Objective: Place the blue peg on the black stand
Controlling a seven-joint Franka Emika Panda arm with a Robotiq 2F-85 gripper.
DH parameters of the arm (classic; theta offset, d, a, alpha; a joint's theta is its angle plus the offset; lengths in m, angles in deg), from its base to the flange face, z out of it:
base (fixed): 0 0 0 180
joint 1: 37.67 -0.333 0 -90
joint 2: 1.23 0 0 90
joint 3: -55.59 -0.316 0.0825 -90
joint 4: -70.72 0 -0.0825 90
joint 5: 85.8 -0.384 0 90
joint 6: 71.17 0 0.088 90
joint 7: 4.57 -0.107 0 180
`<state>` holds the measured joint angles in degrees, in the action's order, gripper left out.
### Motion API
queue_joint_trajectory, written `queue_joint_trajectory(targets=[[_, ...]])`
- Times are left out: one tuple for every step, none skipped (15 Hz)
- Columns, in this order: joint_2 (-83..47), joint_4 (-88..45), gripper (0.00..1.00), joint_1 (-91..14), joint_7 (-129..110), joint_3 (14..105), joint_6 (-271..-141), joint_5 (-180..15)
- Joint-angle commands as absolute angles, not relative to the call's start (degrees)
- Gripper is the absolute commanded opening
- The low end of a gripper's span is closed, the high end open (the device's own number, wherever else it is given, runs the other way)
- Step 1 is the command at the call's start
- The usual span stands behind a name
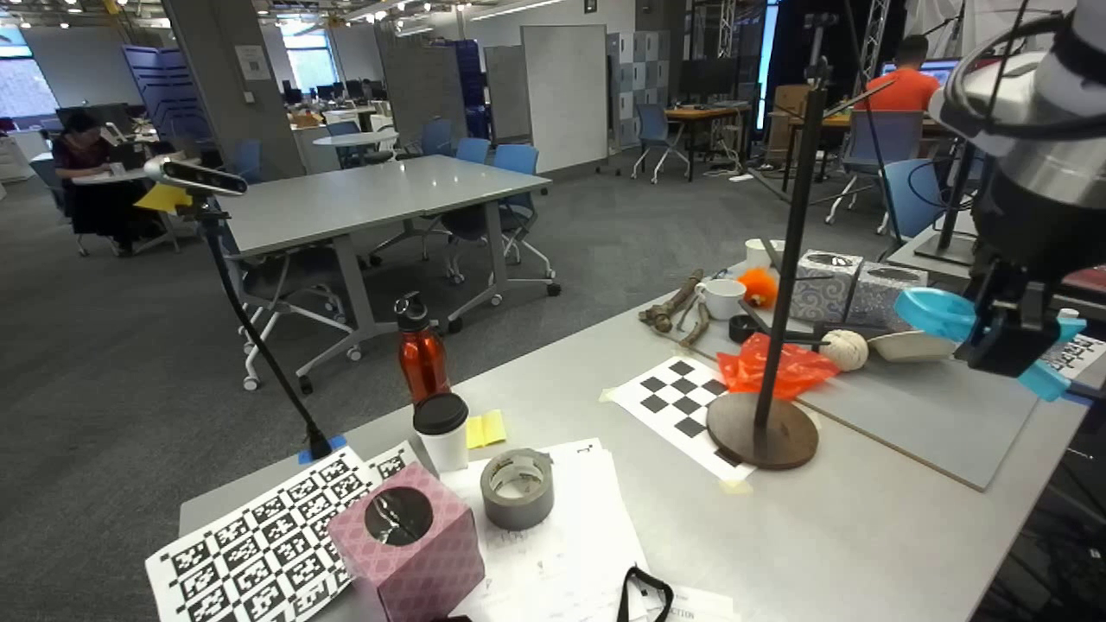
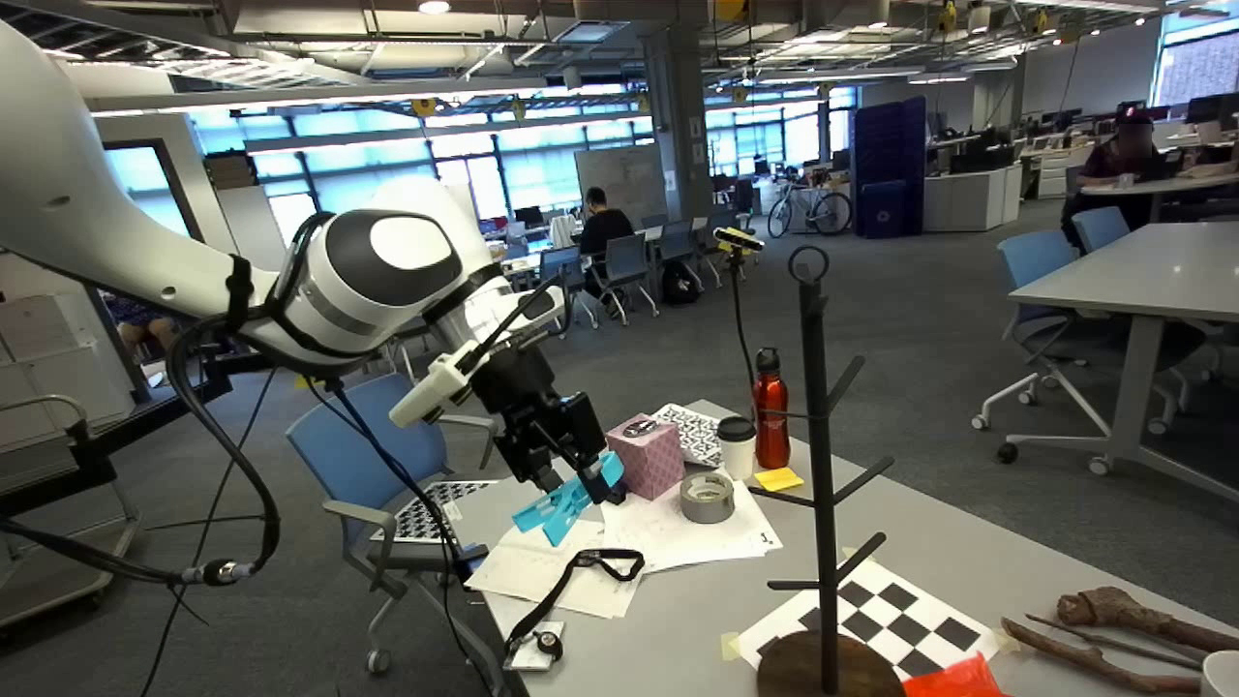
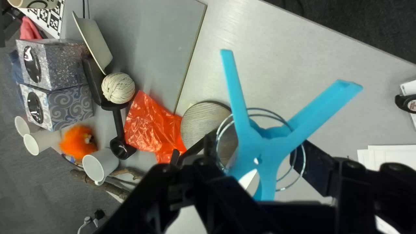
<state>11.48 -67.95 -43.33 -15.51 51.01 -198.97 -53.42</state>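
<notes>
A: Where is the blue peg (image 3: 250, 143) at this moment?

B: It is in the air, above the level of the counter (image 1: 864, 518), and the end effector (image 2: 581, 484) has it in its grip. The black fingers (image 3: 320, 169) are closed upon it; they stand apart, with the body of the peg between them. The exact places of contact I cannot tell, because they are partly hidden.

A: How is the peg made?

B: It is of smooth light-blue plastic. In the wrist view, two long legs spread from its middle like the letter V, and the leg on the right looks hollow at its end. Thin rings of grey wire (image 3: 305, 159) go around the middle part.

A: And the black stand (image 1: 787, 268)?

B: It stands upright on the counter, well apart from the peg in both exterior views. It has a thin, straight rod with short side arms (image 2: 866, 478) at several heights. The round base (image 1: 791, 445) is a flat brown disc, and the wrist view shows a grain like wood. This base covers a part of the checkered sheet (image 1: 670, 397).

A: Which other textures do you notice?

B: Just beside the base lies crumpled, shiny orange-red plastic (image 3: 151, 125). Near it is a tightly wound ball of cream twine (image 3: 118, 87). Farther away I see a fluffy orange thing (image 3: 77, 141), patterned tissue boxes (image 3: 60, 107) and branches (image 2: 1123, 615) with rough bark.
</notes>
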Motion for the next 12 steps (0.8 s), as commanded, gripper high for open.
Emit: queue_joint_trajectory(targets=[[15.64,-66.95,0.35,-41.7,-11.09,51.77,-198.58,-57.9],[16.17,-66.67,0.35,-41.27,-10.88,51.95,-198.71,-58.61],[16.54,-66.14,0.35,-41.1,-10.85,52.01,-198.6,-59.59],[17.01,-66.13,0.35,-40.68,-11.11,52.06,-199.2,-59.52],[15.52,-66.5,0.6,-40.49,-12.72,50.96,-199.1,-58.19],[15.98,-66.3,0.6,-40.24,-12.65,51.03,-199.1,-58.45],[16.25,-66.22,0.6,-40.13,-12.64,51.05,-199.1,-58.59],[16.34,-66.2,0.6,-40.1,-12.64,51.05,-199.1,-58.62],[16.33,-66.21,0.6,-40.1,-12.64,51.05,-199.1,-58.63],[16.33,-66.2,0.6,-40.1,-12.64,51.05,-199.1,-58.63],[16.33,-66.2,0.35,-40.1,-12.64,51.05,-199.1,-58.63],[15.98,-65.57,0.35,-39.74,-13.0,51.27,-199.47,-58.53]])
